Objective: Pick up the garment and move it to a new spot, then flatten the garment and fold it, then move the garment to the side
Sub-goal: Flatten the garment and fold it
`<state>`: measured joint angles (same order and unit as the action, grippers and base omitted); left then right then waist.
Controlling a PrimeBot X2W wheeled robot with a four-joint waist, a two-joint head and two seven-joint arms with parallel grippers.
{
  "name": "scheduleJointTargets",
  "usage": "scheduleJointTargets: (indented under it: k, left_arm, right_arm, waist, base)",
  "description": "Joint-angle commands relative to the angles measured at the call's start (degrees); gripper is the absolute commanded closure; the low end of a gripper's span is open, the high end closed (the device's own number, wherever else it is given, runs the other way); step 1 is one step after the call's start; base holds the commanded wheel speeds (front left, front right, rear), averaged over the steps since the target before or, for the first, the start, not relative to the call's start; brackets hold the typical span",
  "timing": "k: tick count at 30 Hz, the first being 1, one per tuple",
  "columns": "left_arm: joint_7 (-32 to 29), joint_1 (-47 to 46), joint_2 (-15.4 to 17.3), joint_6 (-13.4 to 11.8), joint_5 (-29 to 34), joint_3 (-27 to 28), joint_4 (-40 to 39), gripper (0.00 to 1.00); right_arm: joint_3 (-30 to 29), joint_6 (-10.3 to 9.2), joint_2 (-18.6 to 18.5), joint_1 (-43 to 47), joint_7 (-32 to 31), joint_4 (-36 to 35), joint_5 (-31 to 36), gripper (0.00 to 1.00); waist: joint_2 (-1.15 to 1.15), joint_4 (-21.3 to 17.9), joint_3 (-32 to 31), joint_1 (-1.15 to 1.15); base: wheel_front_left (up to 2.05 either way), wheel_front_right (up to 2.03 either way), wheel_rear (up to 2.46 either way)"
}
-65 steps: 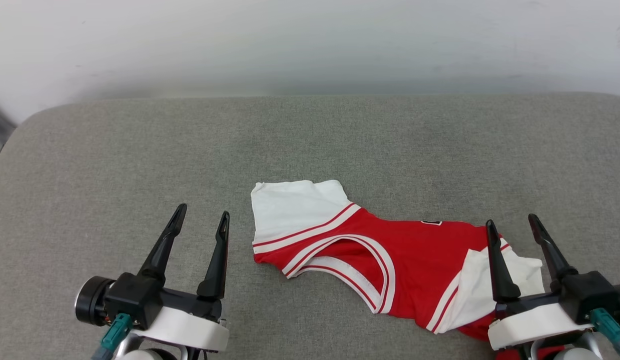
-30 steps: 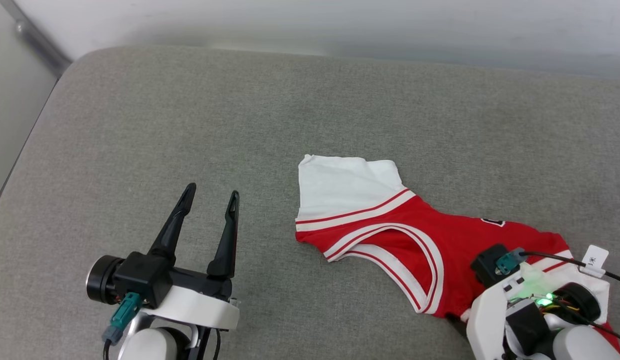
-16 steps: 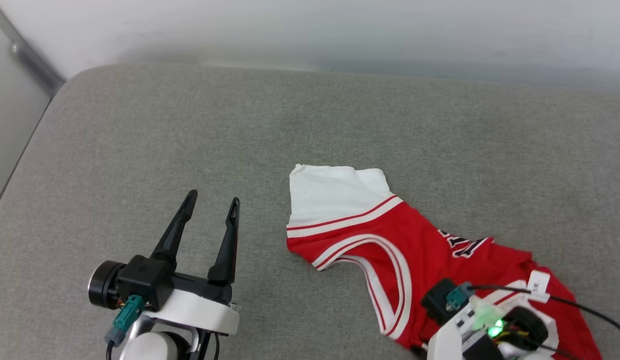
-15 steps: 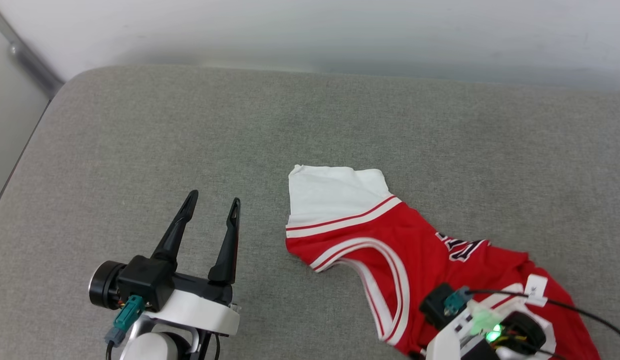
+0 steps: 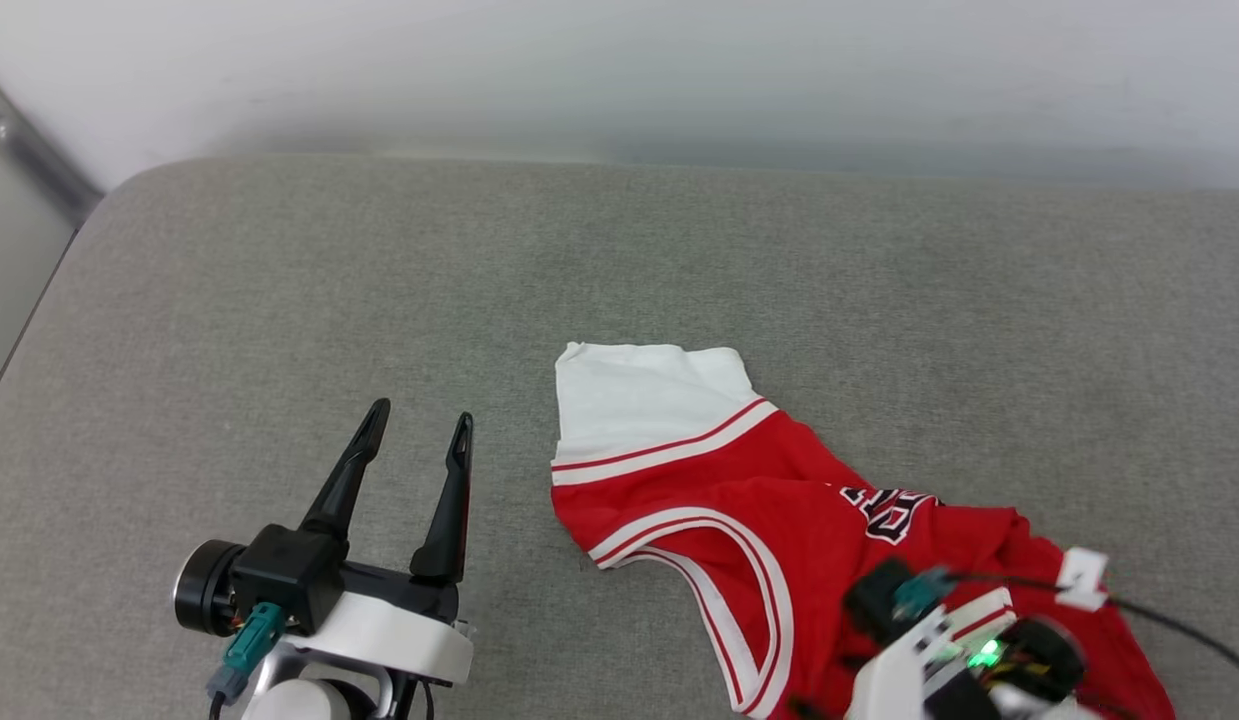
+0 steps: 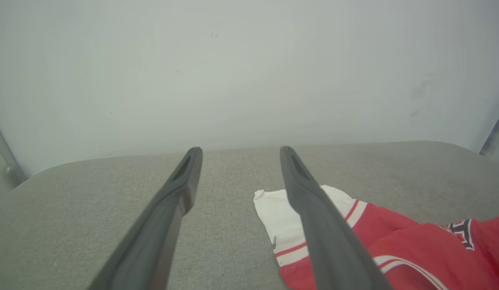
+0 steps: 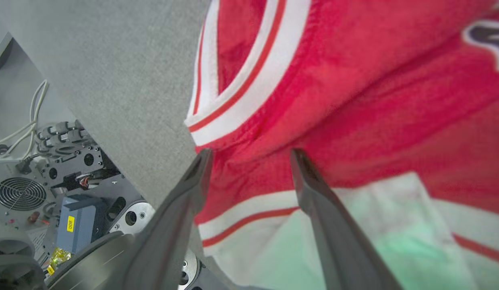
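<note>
The garment (image 5: pixel 779 500) lies on a big grey cushion (image 5: pixel 279 280), in the lower right part of the head view. It is red and it is bunched up, not flat. One white sleeve (image 5: pixel 639 400) sticks out at its upper left end. The striped neck edge (image 5: pixel 749 570) curves down toward the bottom of the frame. Black and white letters (image 5: pixel 884 510) show on a fold near the middle of the red part.

The left gripper (image 5: pixel 421 412) is in the lower left of the head view. It is over bare cushion, just to the left of the white sleeve, and it does not touch the cloth. Its two dark fingers are spread apart with nothing between them.

In the right wrist view, the right gripper (image 7: pixel 251 153) points down at the garment. Its fingers are spread apart too. Red cloth shows in the gap between the tips, but the fingers do not pinch it. I cannot tell if the tips touch the cloth. In the lower left of that view the cushion ends, and robot parts with a small fan (image 7: pixel 19 194) show past its edge.

A pale wall (image 5: pixel 619 70) stands behind the cushion, at the top of the head view.
</note>
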<state>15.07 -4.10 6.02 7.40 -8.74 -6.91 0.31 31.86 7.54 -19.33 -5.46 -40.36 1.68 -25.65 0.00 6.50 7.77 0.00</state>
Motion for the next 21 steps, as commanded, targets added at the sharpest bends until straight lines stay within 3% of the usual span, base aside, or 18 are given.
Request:
scheduleJointTargets:
  k: [1, 6, 13, 18, 21]
  left_arm:
    - [0.2, 0.2, 0.1, 0.1, 0.0, 0.3, 0.1, 0.00]
    - [0.2, 0.8, -0.2, 0.1, 0.2, 0.9, -0.4, 0.00]
    - [0.2, 0.6, -0.5, 0.1, 0.4, 1.2, -1.2, 0.00]
    - [0.2, -0.6, -0.4, 0.1, 0.1, 0.7, -1.2, 0.00]
    - [0.2, -1.6, -0.1, 0.1, -0.1, 0.1, -1.1, 0.00]
  right_arm:
    - [-1.6, -0.08, -0.4, -1.0, 0.1, -1.1, 0.1, 0.00]
    - [-9.5, -0.07, -2.0, -0.4, -3.5, -7.8, -1.1, 0.00]
    - [-25.4, -0.07, -4.7, 5.2, -14.4, -16.5, 1.6, 0.00]
    - [-32.6, -0.07, -4.8, 9.6, -19.2, -17.0, 4.2, 0.00]
    - [-35.5, -0.07, -3.3, 11.5, -19.7, -13.7, 5.8, 0.00]
  waist:
    - [0.00, -0.5, -0.3, 0.00]
    - [0.00, -1.9, -0.8, 0.00]
    - [0.00, -3.2, 0.4, 0.00]
    - [0.00, -3.1, 2.1, 0.00]
    - [0.00, -2.3, 4.1, 0.00]
  base:
    - [0.00, 0.00, 0.00]
    - [0.00, 0.00, 0.00]
    - [0.00, 0.00, 0.00]
    - [0.00, 0.00, 0.00]
    - [0.00, 0.00, 0.00]
